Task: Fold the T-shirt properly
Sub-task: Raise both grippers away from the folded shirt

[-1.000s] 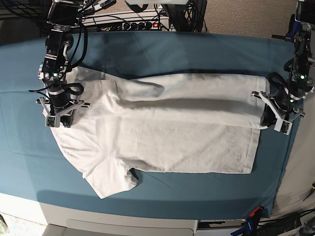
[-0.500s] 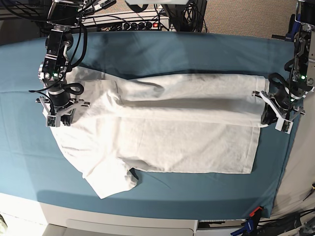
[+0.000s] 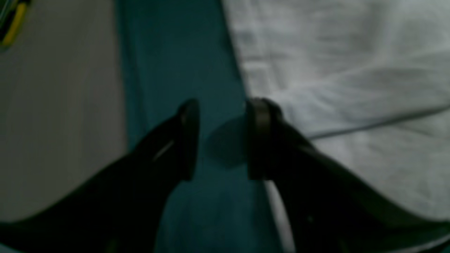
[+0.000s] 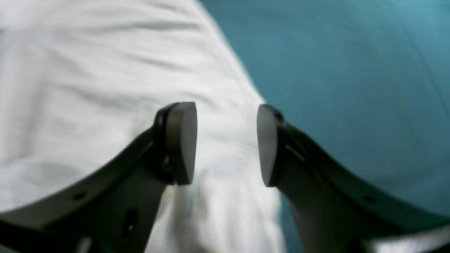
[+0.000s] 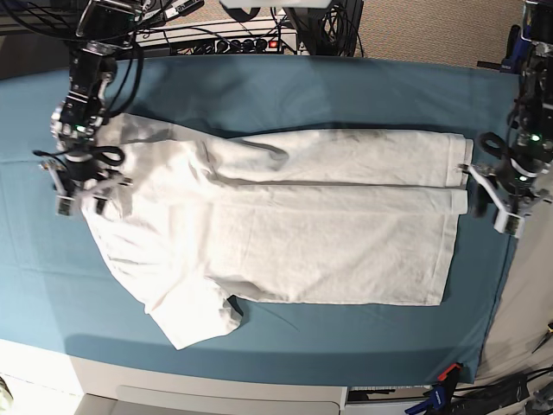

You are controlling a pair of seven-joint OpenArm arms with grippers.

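T-shirt point(image 5: 285, 225) flat on teal-covered worktop point(image 5: 346, 86), far long edge folded over middle; near sleeve, lower half unfolded. Left pincer point(image 3: 221, 140) spread beside hem; right pincer point(image 4: 226, 144) spread above shoulder, empty.

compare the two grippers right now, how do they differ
The left gripper has its jaws over the teal cloth, just off the T-shirt hem; the right gripper hangs over white fabric at the shirt's edge. The left gripper's pads look dark, the right gripper's too. Both stand open, holding nothing.
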